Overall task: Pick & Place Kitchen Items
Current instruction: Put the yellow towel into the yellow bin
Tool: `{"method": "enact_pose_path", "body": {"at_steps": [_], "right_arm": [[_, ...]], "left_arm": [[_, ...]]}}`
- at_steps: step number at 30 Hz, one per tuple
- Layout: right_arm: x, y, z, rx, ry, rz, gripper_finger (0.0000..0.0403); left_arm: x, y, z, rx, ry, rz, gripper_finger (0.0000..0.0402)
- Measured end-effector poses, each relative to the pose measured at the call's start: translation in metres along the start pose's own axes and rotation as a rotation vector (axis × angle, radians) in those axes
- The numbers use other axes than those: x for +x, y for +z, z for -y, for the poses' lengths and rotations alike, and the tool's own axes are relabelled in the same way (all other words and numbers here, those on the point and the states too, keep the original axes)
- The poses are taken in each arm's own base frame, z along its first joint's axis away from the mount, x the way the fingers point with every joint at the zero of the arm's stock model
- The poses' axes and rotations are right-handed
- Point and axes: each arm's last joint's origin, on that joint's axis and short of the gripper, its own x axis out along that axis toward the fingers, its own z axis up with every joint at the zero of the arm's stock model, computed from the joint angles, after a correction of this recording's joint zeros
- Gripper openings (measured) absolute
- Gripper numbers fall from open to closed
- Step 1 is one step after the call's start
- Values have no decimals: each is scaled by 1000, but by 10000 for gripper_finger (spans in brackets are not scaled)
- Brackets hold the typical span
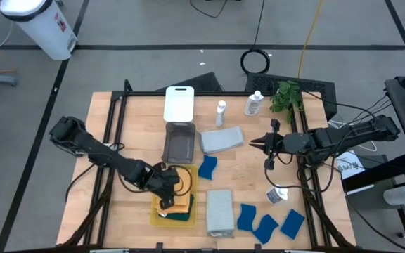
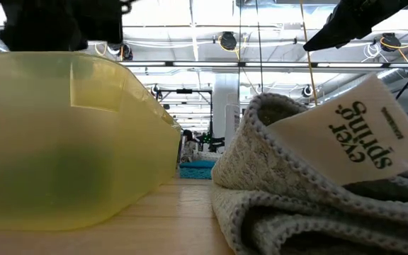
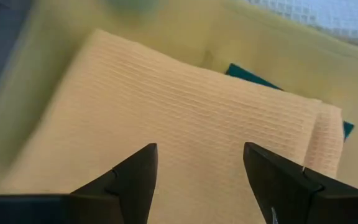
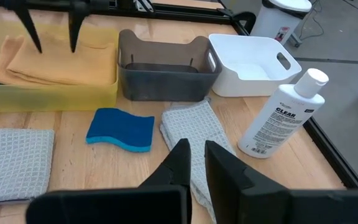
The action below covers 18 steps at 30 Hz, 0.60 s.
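Note:
An orange folded cloth [image 3: 179, 112] lies in the yellow tray [image 4: 48, 96], on top of a dark teal cloth [image 3: 253, 78] whose corner sticks out from under it. My left gripper [image 3: 199, 152] stands open just above the orange cloth, fingers pointing steeply down, with nothing between them; the right wrist view also shows that left gripper [image 4: 56, 48] over the tray. My right gripper [image 1: 253, 143] waits shut in the air at the table's right side, just right of a pale grey cloth [image 4: 194, 130].
A grey tray [image 1: 179, 143] and a white tray [image 1: 178, 103] stand beyond the yellow one. A second grey cloth [image 1: 219, 211], several blue sponges [image 1: 266, 226], one more sponge [image 1: 207, 166], white bottles [image 1: 253, 103] and a plant [image 1: 285, 96] lie around.

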Motion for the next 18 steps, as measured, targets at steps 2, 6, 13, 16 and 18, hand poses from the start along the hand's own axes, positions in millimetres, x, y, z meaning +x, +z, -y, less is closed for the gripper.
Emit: {"method": "enact_pose_path", "body": {"at_steps": [2, 6, 13, 16, 18], "right_arm": [[0, 0, 0, 1, 0, 1, 18], [0, 0, 0, 1, 0, 2, 18], [0, 0, 0, 1, 0, 1, 18], [0, 0, 0, 1, 0, 1, 18], [0, 0, 0, 1, 0, 1, 18]], "left_arm": [[10, -2, -1, 1, 14, -42, 244], [27, -1, -4, 8, 22, -80, 244], [39, 8, -12, 19, -59, -137, 243], [28, 12, -14, 6, -95, -123, 243], [16, 16, -14, 16, -115, -86, 243]]}}
